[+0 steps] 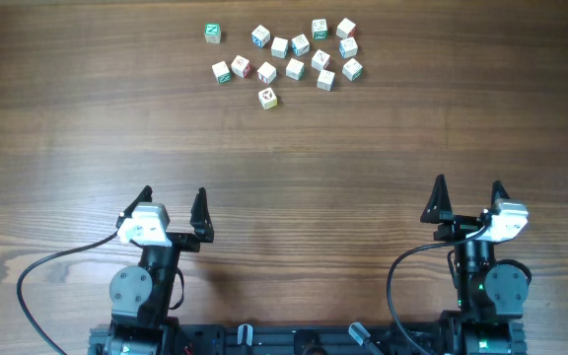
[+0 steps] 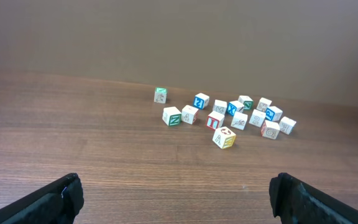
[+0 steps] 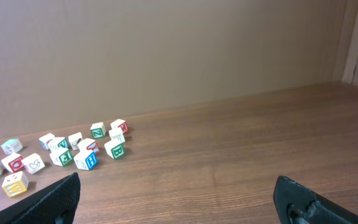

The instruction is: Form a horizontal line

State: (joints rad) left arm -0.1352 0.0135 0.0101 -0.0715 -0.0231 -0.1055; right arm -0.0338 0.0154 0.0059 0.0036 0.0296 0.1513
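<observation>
Several small white letter cubes [image 1: 284, 54] lie loosely scattered at the far middle of the wooden table [image 1: 294, 158]; a horizontal line is in view. A green-faced cube [image 1: 212, 33] sits apart at the left, and a yellow-marked cube [image 1: 268, 98] lies nearest me. The left wrist view shows the cluster [image 2: 235, 115] ahead to the right, the right wrist view shows it [image 3: 61, 152] far left. My left gripper [image 1: 174, 197] [image 2: 176, 190] and right gripper [image 1: 468, 187] [image 3: 177, 186] stand open near the front edge, nothing between their fingers, well short of the cubes.
Bare wood lies between the grippers and the cubes. A plain brown wall [image 2: 179, 37] rises behind the table's far edge. Black cables [image 1: 37, 286] loop beside each arm base at the front.
</observation>
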